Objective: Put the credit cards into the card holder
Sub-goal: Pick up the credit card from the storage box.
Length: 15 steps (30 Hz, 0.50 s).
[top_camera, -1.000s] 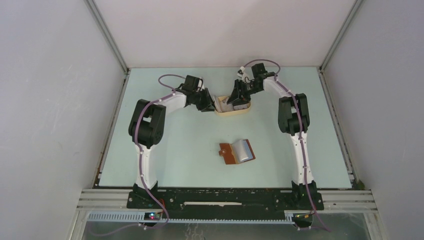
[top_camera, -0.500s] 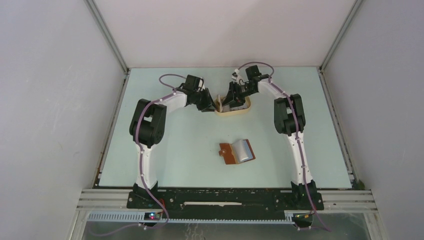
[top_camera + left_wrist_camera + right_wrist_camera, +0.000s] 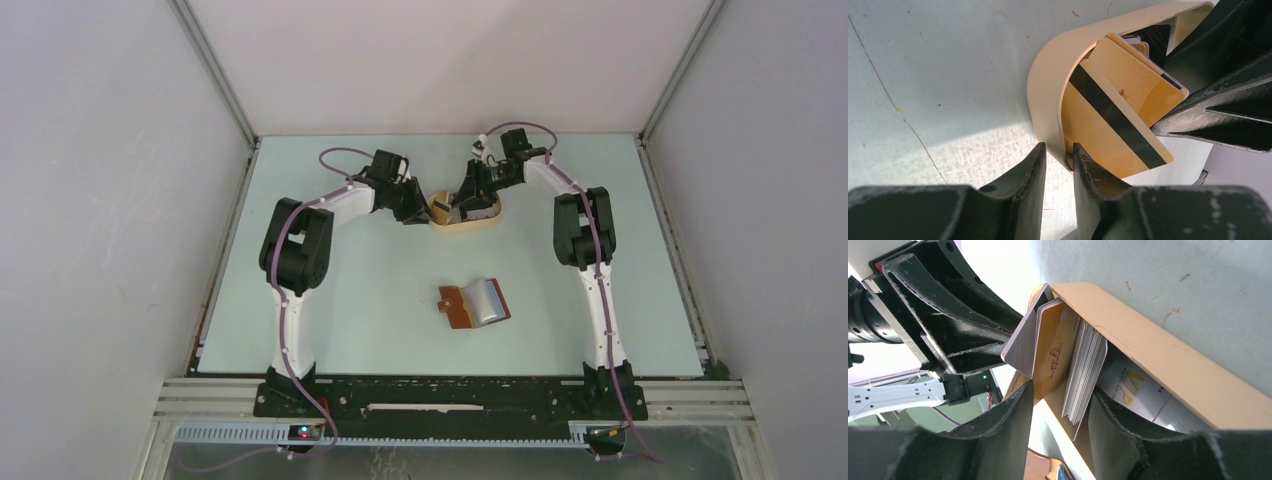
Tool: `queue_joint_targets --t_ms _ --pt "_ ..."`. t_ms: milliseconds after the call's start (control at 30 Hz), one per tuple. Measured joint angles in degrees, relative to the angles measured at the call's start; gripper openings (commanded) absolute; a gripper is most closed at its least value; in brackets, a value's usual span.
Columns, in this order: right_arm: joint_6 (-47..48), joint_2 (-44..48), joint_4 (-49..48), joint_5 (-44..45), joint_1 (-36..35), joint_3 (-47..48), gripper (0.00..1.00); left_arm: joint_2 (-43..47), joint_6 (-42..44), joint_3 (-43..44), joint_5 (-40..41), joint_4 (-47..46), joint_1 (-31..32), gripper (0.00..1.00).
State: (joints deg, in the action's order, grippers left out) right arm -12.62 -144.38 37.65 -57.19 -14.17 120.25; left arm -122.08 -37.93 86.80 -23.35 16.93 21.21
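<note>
The credit cards [image 3: 1085, 372] stand as a loose stack inside a tan oval tray [image 3: 1158, 355], with gold ones [image 3: 1108, 115] leaning toward its left end. My right gripper [image 3: 1062, 390] reaches down into the tray, open, its fingers on either side of the stack with a gap left. Across the tray's left wall, my left gripper [image 3: 1059, 147] is shut on the rim. In the top view the tray [image 3: 470, 228] is at the back centre between the left gripper [image 3: 432, 208] and the right gripper [image 3: 462, 200]. The card holder [image 3: 462, 305] lies open nearer the front, its clear plastic sleeves showing.
A silvery card printed VIP [image 3: 1133, 385] lies flat on the tray floor. The pale green table [image 3: 350, 300] is walled by white panels on three sides. Both arms arch in from the near edge toward the tray.
The right gripper has shifted slightly inside the tray and its jaws have narrowed a little around the cards. The left gripper has kept its hold on the tray rim.
</note>
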Motion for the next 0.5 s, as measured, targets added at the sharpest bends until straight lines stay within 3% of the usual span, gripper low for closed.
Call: queue_joint_targets --t_ms 500 --pt "-0.2 0.0 -0.5 -1.0 1.8 -1.1 0.41 0.0 0.1 0.0 0.2 0.0 0.0 0.31"
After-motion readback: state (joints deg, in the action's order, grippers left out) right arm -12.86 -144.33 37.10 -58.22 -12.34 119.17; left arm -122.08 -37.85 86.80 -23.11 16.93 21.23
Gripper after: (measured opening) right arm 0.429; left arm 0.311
